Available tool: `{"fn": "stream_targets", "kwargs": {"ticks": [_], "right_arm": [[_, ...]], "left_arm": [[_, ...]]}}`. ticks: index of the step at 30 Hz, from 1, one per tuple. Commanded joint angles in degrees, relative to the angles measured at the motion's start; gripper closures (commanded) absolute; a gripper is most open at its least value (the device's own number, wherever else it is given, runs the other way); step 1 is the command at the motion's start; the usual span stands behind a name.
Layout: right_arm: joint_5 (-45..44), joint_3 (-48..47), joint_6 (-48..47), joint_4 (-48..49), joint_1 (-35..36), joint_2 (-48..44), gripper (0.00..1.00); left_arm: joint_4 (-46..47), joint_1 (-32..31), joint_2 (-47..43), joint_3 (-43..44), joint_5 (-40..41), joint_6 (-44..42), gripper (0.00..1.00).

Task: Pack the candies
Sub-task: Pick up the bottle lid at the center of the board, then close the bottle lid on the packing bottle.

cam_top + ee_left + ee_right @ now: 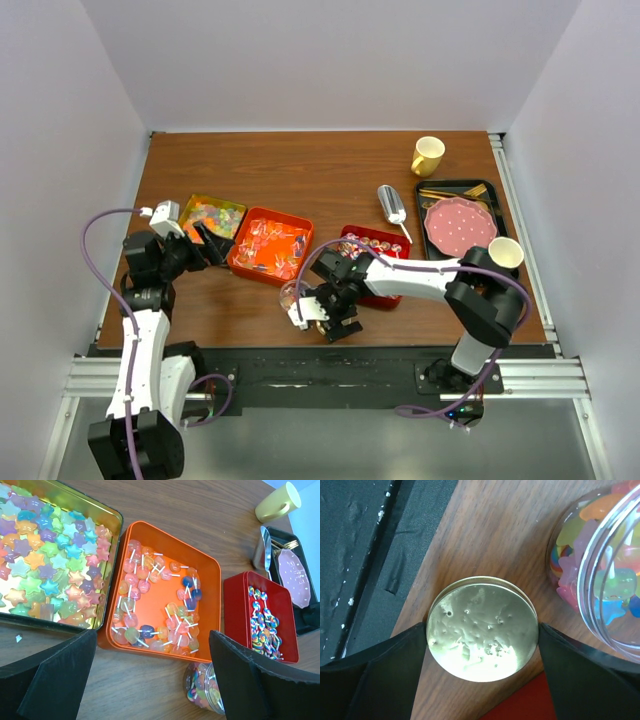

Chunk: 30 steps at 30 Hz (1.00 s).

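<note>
L gripper (pixel 152 655) wide open, empty, over orange tray's (pixel 212 572) near edge; candies (pixel 145 587) lie beyond its fingers, untouched. R gripper (pixel 483 635) closing on gold lid (pixel 480 612) flat on table (pixel 485 530) nr near edge, jar (pixel 600 580) of candies just beside.

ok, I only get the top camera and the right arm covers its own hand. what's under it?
Observer: A round gold lid, lying flat on the table. The right hand has one finger at each side of its rim; I can't tell if they squeeze it.
Operator: and the jar next to it, what's inside?
Observer: The clear jar holds mixed candies: star gummies and at least one white stick.
Operator: left hand?
Observer: The left hand is open and empty, pointed at the orange tray, which holds clear lollipops on white sticks.
</note>
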<state>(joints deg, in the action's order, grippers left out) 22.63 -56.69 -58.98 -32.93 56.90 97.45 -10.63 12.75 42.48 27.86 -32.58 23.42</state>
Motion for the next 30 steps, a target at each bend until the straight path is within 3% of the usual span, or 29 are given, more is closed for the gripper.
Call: {"fn": "stream_targets", "kwargs": {"ticks": [1,10,24,30], "right_arm": [[-0.57,-0.62,0.88,-1.96,-1.27,-1.02,0.19],[3.38,-15.09,7.56,-15.93,-0.92,-8.59,0.2],[-2.5,-33.82,7.83,-17.25,1.37,9.76,0.19],[-4.35,-37.44,7.92,-19.01,1.37,14.17,0.2]], "left_arm": [[2.72,0.69,-0.38,-0.96,-1.0,0.57,0.02],[6.32,0.69,-1.26,-4.03,-1.35,2.59,0.02],[5.98,0.61,-3.98,-4.65,-0.65,2.16,0.02],[5.89,0.61,-4.69,-4.74,-0.12,1.8,0.02]]}}
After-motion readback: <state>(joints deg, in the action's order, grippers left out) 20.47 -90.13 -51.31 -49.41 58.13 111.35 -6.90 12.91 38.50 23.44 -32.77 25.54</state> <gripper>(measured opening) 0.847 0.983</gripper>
